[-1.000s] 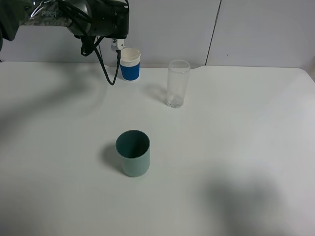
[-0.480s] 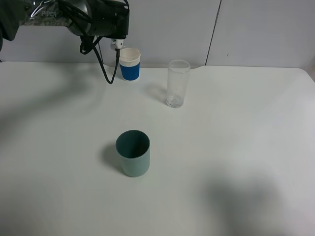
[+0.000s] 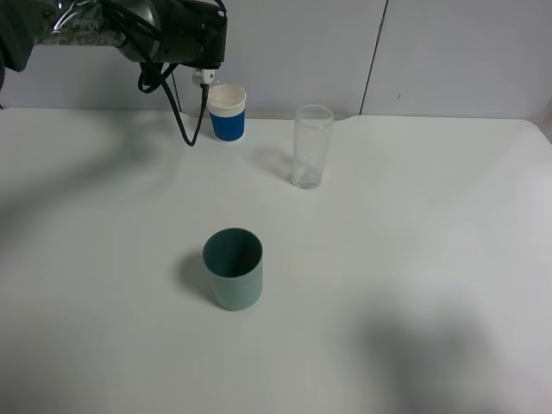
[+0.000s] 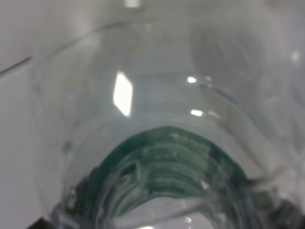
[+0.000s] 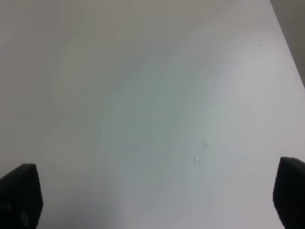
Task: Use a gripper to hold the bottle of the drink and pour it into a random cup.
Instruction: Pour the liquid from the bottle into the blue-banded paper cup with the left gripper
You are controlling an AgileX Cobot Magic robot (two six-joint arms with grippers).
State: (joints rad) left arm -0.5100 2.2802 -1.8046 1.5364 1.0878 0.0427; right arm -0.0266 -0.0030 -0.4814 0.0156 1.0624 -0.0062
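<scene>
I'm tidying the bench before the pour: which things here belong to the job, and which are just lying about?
Job: bottle of the drink; possible cups: teal cup, blue-and-white cup, tall clear glass.
Lying about: water droplets on the table; right gripper, open, holding nothing.

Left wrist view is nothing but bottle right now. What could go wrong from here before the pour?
1. The bottle blocks the left wrist view, so no cup shows there; aiming would depend on the exterior high view alone.
2. The black cable hangs right beside the blue-and-white cup and could drag or tip it on the next move.
</scene>
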